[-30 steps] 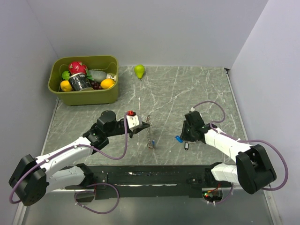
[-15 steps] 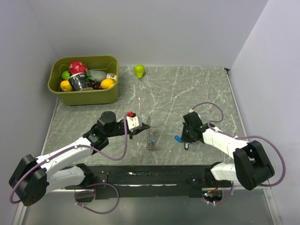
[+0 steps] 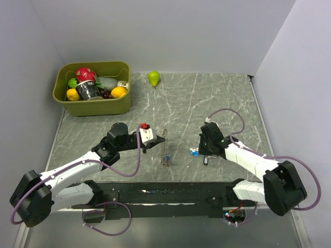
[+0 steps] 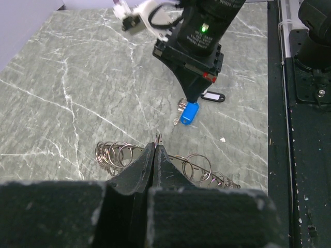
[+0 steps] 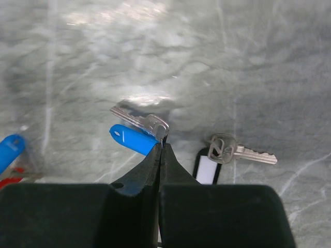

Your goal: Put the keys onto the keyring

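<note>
Blue-tagged key (image 5: pixel 133 138) is just off the desk (image 3: pixel 207 103), right of the keyring (image 3: pixel 165 146) and apart from it. The right gripper (image 5: pixel 162 148) has its jaws together, clamped at the very tips on the key's head end where the tag joins. The bite looks thin, so on further lifting the key could slip out, or swing on its tag link and end up pointing the wrong way for threading. The keyring stands on edge near the desk's middle, with the left gripper (image 4: pixel 156 149) jaws shut on its upper rim. That rim is thin and jagged, so any sideways push from the incoming key could twist the ring in the pinch or pull it free. I can't tell where the ring's opening is, so a wrong approach angle would just knock the key against closed wire. The white-tagged key (image 5: pixel 222 149) lies just beside the right jaws, and a dragging lift could snag or shove it. Something blue already sits at the ring's foot and could get bumped too. The green bin (image 3: pixel 93 106) and pear (image 3: pixel 153 78) are well away, no risk there.
</note>
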Motion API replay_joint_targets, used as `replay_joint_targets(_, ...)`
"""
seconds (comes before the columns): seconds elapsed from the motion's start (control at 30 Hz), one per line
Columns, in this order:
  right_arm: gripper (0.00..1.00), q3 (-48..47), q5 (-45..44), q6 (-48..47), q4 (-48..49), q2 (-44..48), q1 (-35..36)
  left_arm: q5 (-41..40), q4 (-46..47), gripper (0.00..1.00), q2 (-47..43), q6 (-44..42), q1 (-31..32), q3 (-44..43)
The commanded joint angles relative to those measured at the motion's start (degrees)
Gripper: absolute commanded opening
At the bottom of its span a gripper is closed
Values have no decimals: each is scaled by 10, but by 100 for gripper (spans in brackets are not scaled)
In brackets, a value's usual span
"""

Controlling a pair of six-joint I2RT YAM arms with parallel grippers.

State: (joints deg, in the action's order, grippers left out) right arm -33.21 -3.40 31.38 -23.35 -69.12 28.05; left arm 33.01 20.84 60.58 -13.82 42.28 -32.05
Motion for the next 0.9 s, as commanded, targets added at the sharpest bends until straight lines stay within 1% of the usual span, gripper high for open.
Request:
replay_joint_targets(0.0,0,-35,4,-68,23,46,21,2,39,1,-17,-7,-2,-1)
replay_joint_targets(0.13,0,-47,31,-106,42,71,26,2,34,1,-20,-8,-2,-4)
replay_joint_targets(0.27,0,-45,82,-155,77,102,29,1,32,1,-22,-8,-2,-3)
replay_joint_targets(0.4,0,-45,110,-196,104,116,30,1,22,1,-22,-10,-2,-9)
replay_joint_targets(0.5,0,-39,126,-209,117,115,31,-1,22,1,-21,-9,-2,-8)
replay_joint_targets(0.6,0,-58,124,-212,93,68,32,2,17,1,-19,-9,-1,-12)
replay_joint_targets(0.7,0,-73,146,-213,80,11,32,4,15,1,-15,-12,-2,-14)
replay_joint_targets(0.8,0,-82,165,-200,73,-42,33,6,17,1,-12,-11,-1,-14)
replay_joint_targets(0.87,0,-88,155,-179,63,-73,34,6,12,1,-10,-12,-1,-18)
